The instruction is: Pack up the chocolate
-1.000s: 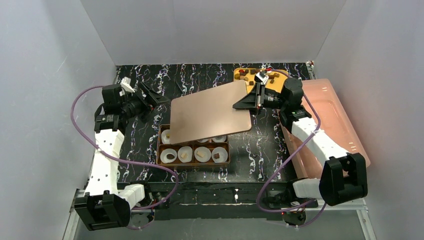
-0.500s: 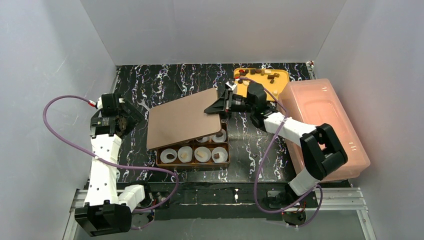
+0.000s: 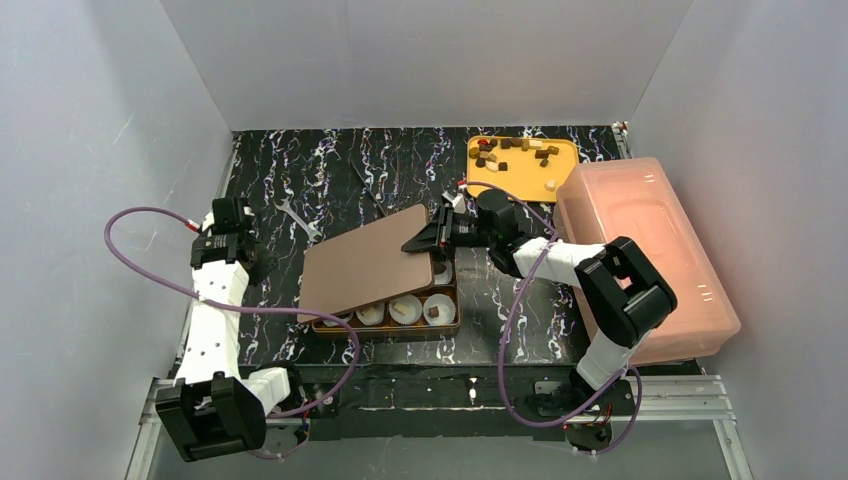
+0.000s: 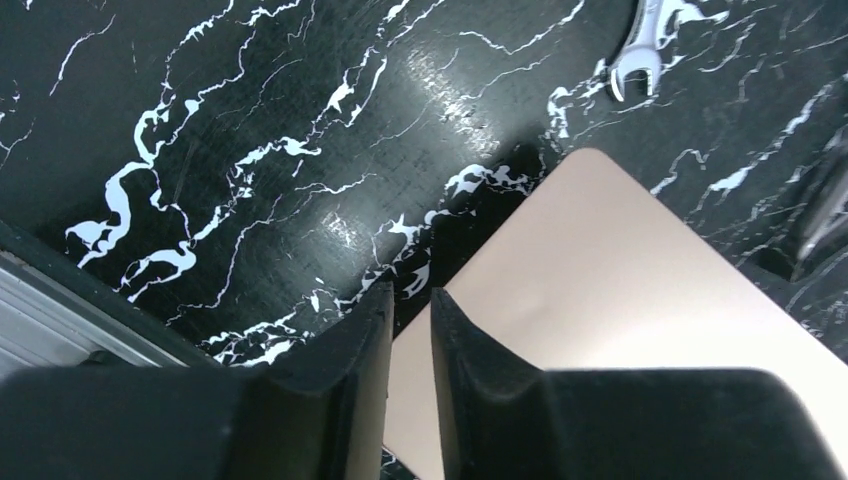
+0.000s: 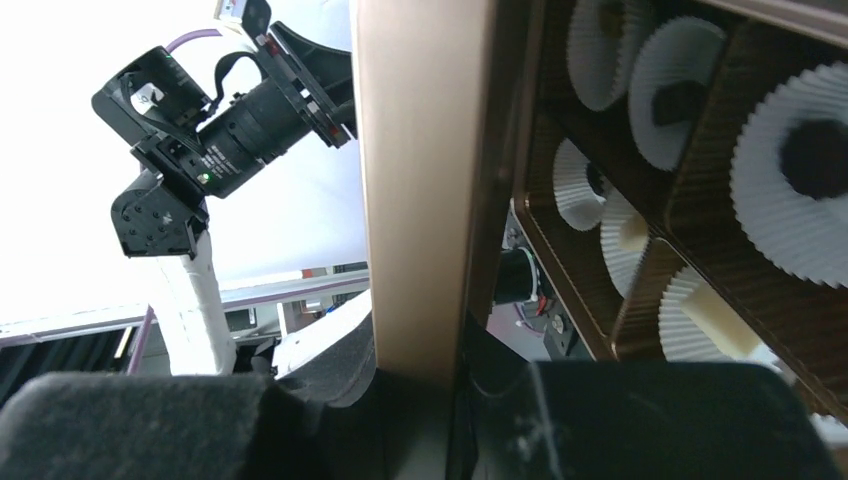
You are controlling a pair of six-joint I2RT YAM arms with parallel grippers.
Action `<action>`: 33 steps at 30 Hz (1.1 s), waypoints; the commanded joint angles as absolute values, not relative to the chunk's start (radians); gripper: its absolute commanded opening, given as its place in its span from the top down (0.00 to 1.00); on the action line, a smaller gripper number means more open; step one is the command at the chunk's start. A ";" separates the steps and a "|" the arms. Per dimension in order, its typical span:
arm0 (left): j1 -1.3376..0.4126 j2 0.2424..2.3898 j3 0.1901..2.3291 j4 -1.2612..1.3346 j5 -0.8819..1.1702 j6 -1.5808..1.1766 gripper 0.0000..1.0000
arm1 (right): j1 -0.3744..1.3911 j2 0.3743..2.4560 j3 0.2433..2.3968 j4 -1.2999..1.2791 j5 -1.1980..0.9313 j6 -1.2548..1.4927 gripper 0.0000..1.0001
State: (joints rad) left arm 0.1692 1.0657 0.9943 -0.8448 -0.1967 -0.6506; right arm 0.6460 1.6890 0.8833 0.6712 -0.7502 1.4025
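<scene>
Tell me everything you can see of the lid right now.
The lid is a flat copper-brown rectangle with rounded corners, smooth and matte, looking like thin metal. It lies tilted over the box of paper cups, covering most of it and leaving the near row showing. The right gripper is shut on its far right edge. The left gripper is apart from it.

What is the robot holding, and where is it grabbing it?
The right gripper pinches the flat copper-brown lid by its far right edge. The left gripper holds nothing.
</scene>
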 commanded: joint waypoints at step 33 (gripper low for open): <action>0.137 1.180 0.705 -0.638 0.038 -0.695 0.99 | 0.591 1.623 0.654 0.704 -0.740 1.240 0.80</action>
State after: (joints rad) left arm 0.1524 1.1969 0.7124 -0.6350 0.0109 -0.6922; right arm 0.6003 1.6718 0.6632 0.7578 -0.7639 1.3205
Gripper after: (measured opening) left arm 0.018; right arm 0.275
